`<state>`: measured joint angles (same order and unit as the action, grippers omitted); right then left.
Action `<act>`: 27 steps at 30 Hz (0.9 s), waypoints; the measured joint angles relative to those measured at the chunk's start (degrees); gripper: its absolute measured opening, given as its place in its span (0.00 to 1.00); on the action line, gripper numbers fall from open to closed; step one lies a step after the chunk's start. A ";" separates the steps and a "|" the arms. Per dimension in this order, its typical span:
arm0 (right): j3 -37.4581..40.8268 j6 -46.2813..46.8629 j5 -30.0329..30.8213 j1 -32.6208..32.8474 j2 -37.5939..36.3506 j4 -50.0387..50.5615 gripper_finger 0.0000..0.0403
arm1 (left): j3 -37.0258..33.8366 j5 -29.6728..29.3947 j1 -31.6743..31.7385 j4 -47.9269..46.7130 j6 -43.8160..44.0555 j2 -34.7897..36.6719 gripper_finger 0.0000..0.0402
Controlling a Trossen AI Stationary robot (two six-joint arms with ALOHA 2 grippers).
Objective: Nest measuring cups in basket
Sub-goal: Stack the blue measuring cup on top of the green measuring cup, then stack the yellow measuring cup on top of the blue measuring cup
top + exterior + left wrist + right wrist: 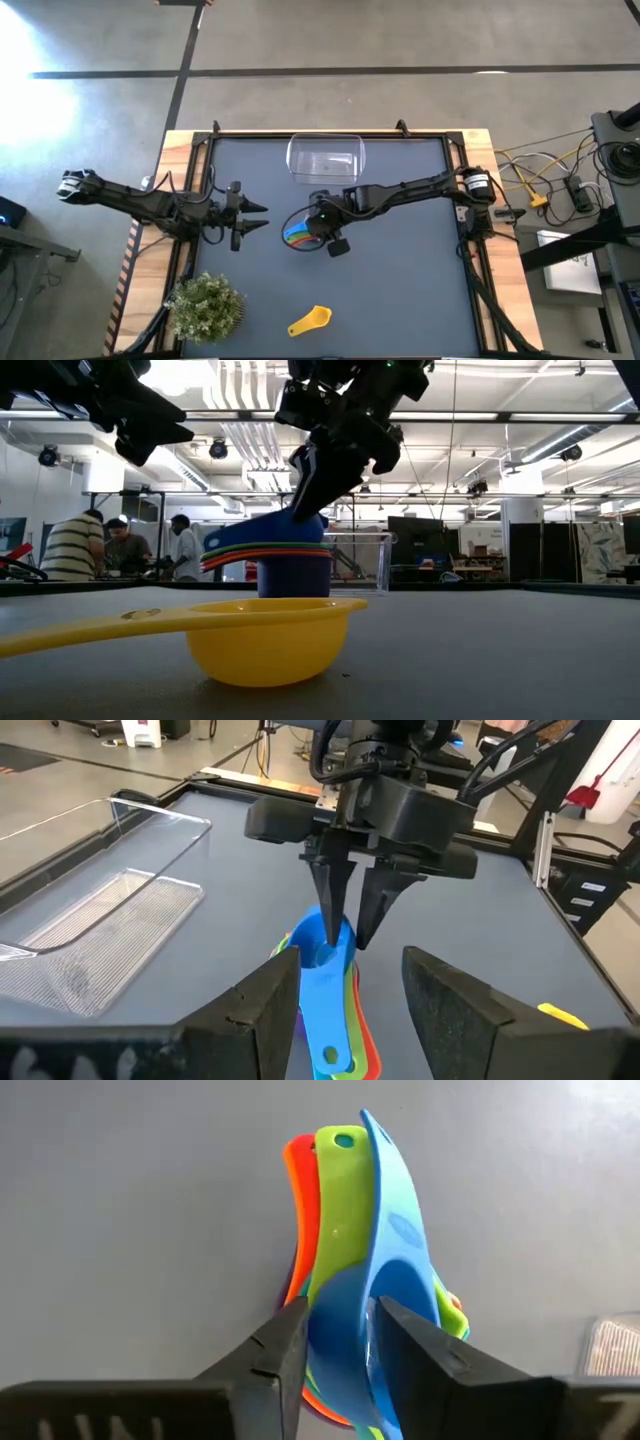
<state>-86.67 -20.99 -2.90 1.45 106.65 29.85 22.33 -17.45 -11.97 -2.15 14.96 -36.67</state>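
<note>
- Low view, lower centre: the yellow plastic measuring cup [265,642] lies nearest, alone on the dark tabletop [480,650]; it could be forgotten outside the stack.
- Mid-frame, the right gripper [343,925] straddles the tilted blue plastic measuring cup's [385,1280] rim above the nested stack of coloured cups [297,236]; a crooked seating may topple the stack.
- Left gripper [258,217] waits narrowly parted at left centre.
- Upper centre, the clear rectangular plastic basket [326,158] holds no cups.
</note>
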 joint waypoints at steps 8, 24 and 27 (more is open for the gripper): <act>0.02 1.37 0.07 0.00 0.00 0.73 0.32 | 0.00 0.00 0.00 0.00 0.15 0.00 0.40; 0.04 3.45 3.05 0.02 -0.02 6.03 0.24 | 0.02 0.00 0.00 -0.02 0.15 -1.55 0.40; 0.04 3.43 4.90 0.02 -0.04 5.91 0.21 | 0.02 0.00 0.00 -0.02 0.15 -1.88 0.40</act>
<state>-86.63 -17.56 2.00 1.48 106.61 35.76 22.35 -17.45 -11.97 -2.17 15.11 -38.55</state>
